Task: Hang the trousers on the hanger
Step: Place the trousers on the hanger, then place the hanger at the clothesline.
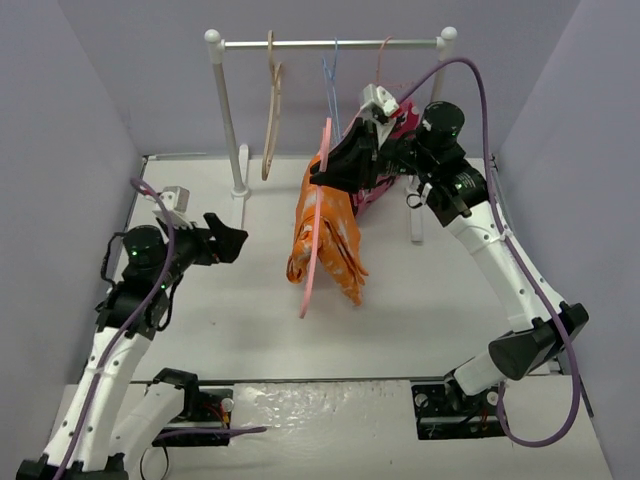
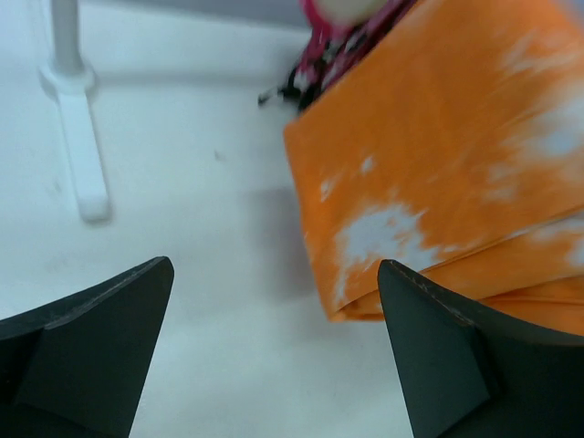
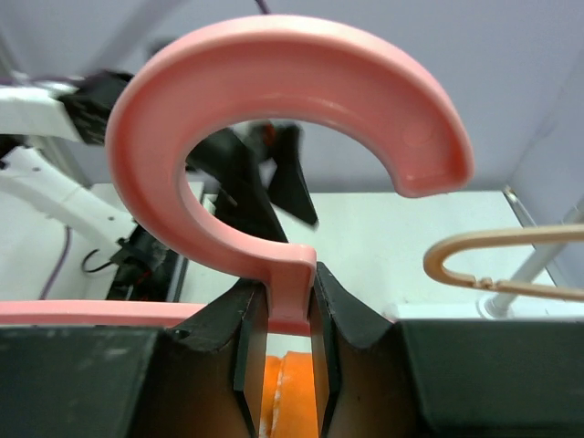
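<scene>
The right hand is closed on the neck of the pink hanger, just below its curved hook; in the right wrist view the two fingers are seen pressed against either side of the stem, with the hook rising above them. The orange trousers with white blotches are draped over this hanger and hang folded from it near the middle of the bench; whether their lower edge touches the surface cannot be told. The left hand is held wide open and holds nothing, its fingertips pointed at the trousers but apart from them. Behind, a beige hanger and a thin light-blue hanger are hung on the clothes rail, and a pink-red patterned garment is partly hidden behind the right arm.
</scene>
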